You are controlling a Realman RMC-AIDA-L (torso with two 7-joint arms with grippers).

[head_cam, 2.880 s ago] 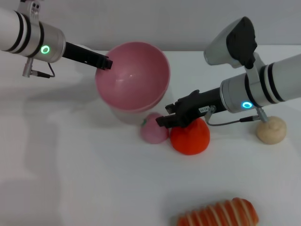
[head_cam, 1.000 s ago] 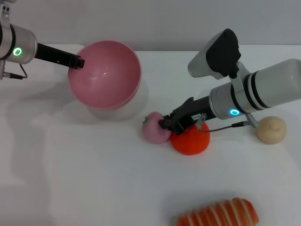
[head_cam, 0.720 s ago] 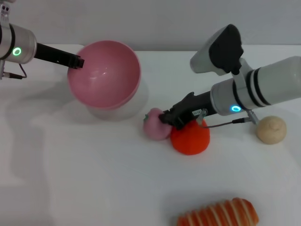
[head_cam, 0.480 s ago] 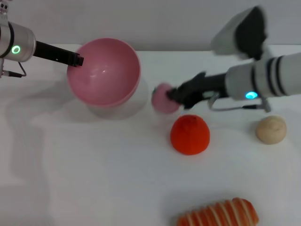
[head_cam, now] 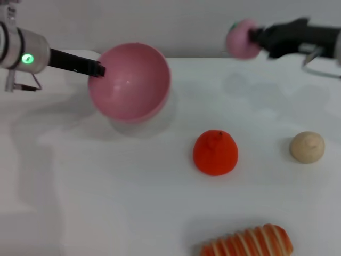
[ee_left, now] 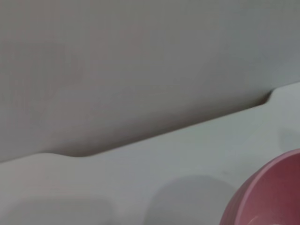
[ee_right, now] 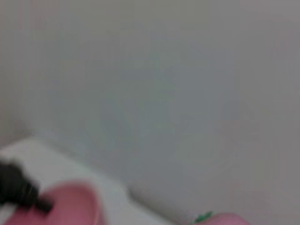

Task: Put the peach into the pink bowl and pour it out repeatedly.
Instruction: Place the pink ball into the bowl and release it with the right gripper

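Note:
High over the far right of the table, my right gripper (head_cam: pixel 254 38) is shut on the pale pink peach (head_cam: pixel 241 39); a sliver of the peach (ee_right: pixel 225 219) with its green mark shows in the right wrist view. The pink bowl (head_cam: pixel 130 81) hangs tilted above the table at the left, its opening facing me and empty. My left gripper (head_cam: pixel 97 69) is shut on the bowl's left rim. A piece of the bowl (ee_left: pixel 267 192) shows in the left wrist view, and the bowl (ee_right: pixel 65 206) shows far off in the right wrist view.
An orange-red round fruit (head_cam: pixel 214 152) sits mid-table. A beige lumpy ball (head_cam: pixel 307 146) lies to its right. An orange-and-cream striped bread toy (head_cam: pixel 248 242) lies at the front edge. A grey wall stands behind the white table (head_cam: pixel 96 186).
My right gripper closed on the peach beside the orange-red fruit, then lifted it up and to the right. The left gripper shifted the bowl slightly left.

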